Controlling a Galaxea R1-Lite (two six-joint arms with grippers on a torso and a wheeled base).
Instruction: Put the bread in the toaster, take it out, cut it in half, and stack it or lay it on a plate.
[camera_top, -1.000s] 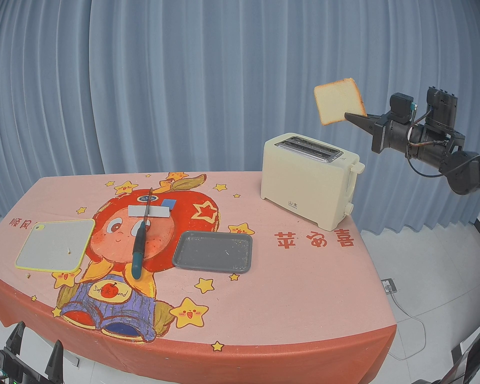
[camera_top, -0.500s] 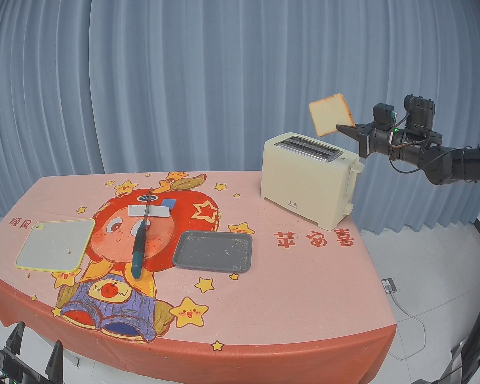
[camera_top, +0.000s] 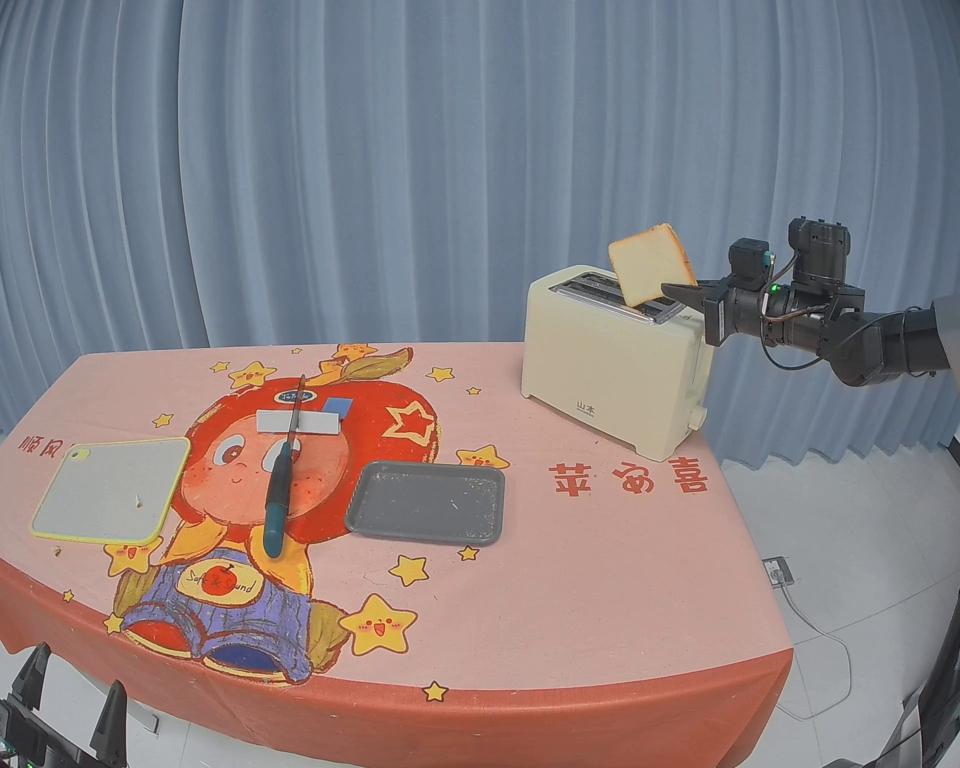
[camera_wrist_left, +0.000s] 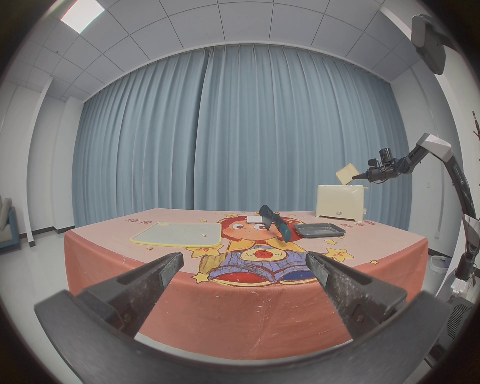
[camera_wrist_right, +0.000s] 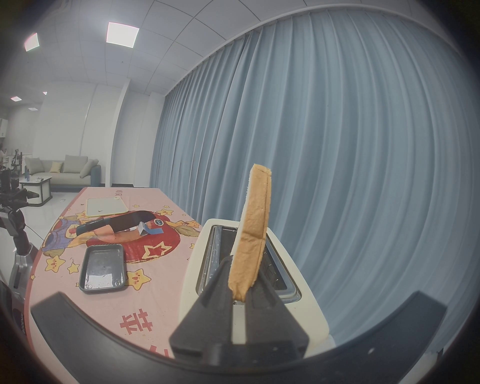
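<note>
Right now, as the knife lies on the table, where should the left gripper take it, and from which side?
Likely the knife's teal handle, from straight above, closing across its width. It points at the near table edge, apart from the tray; the thin blade lies across a white block.

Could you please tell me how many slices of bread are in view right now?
1. The bread slice is pinched in the right gripper, tilted just above the toaster slots. Another could sit hidden deep inside a slot.
</note>
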